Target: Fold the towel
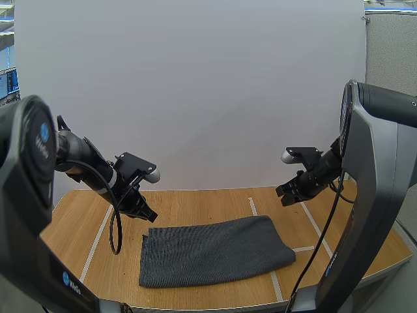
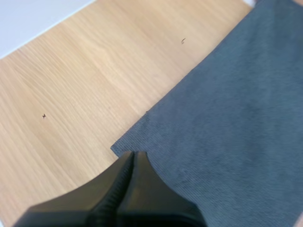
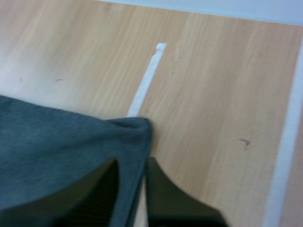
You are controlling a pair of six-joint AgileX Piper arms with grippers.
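While right tool [image 3: 131, 163] gapes, towel [image 1: 215, 251] edge partly hidden (left tool [image 2: 132, 153] closed)

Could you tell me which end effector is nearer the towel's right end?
Right. The right end effector hovers by that towel end; the left end effector by the opposite corner.

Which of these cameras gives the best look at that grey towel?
The high view: it shows the whole towel, lying on the table, all edges visible. The left wrist view catches just one corner and some cloth; the right wrist view another corner, beside a white tape line.
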